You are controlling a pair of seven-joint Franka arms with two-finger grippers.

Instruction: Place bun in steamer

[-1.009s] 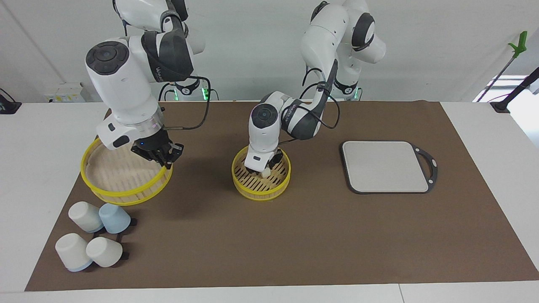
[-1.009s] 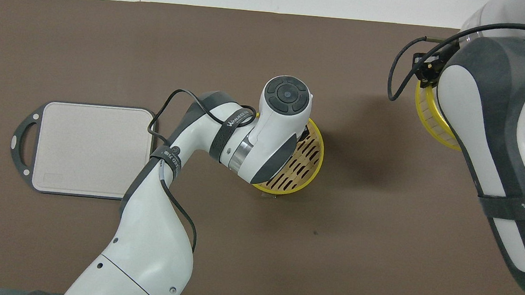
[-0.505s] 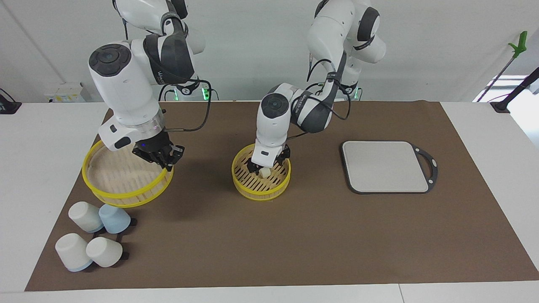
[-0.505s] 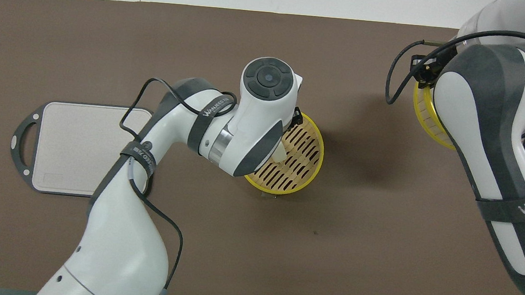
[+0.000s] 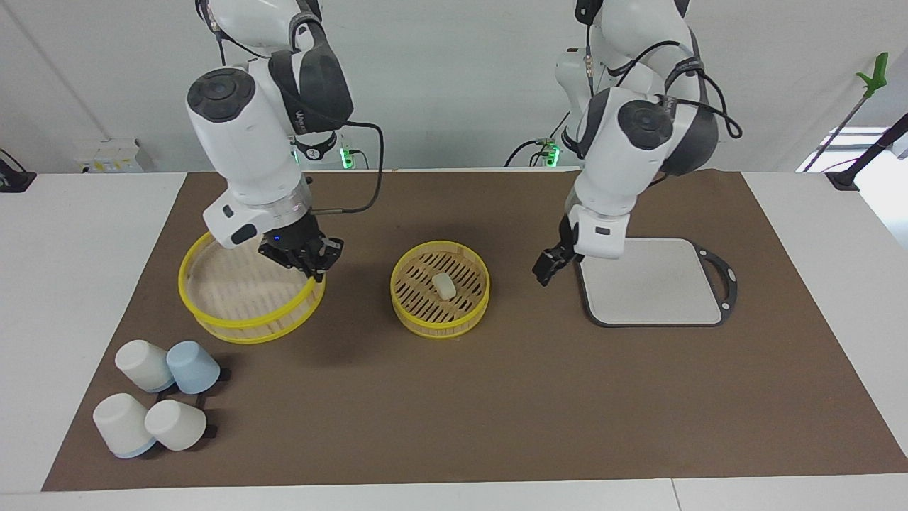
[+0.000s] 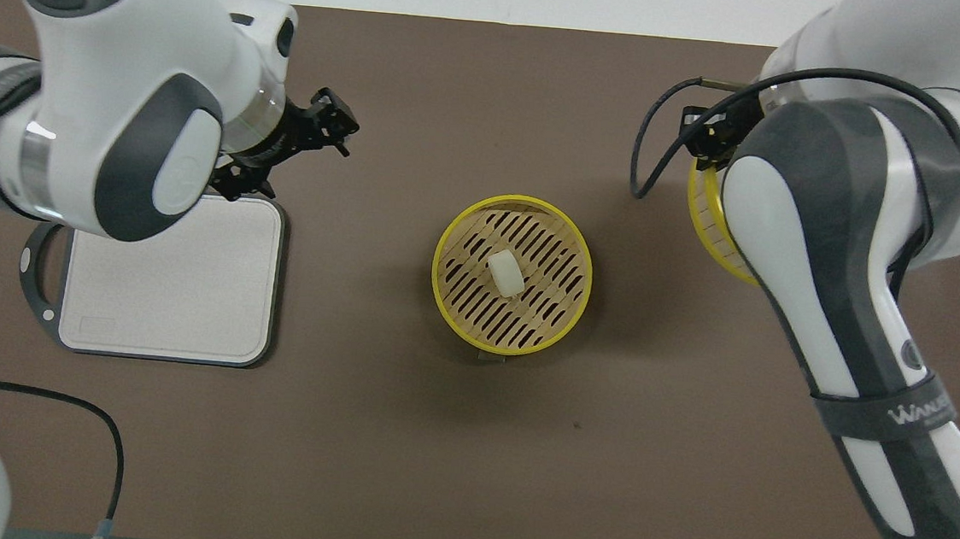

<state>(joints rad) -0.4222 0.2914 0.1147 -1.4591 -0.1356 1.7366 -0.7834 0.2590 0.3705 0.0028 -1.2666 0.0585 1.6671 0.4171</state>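
The small cream-white bun lies on the slatted floor of the round yellow-rimmed bamboo steamer basket in the middle of the brown mat. Nothing touches the bun.

The left gripper hangs in the air with its fingers spread apart and nothing between them. The basket with the bun is off to one side of it, toward the right arm's end of the table, well apart. The flat grey board with a dark rim and handle lies just beside the left gripper (its near edge is partly under the gripper's white wrist).

The right gripper is pinched tight on the rim of the second yellow-rimmed bamboo tier. This tier sits tilted, with the held side higher. The basket with the bun is off to this gripper's side, toward the left arm's end of the table, not touching the tier.

Four small cups, three white and one pale blue, stand upside down close together. They are farther from the robots than the right gripper, near the mat's corner.
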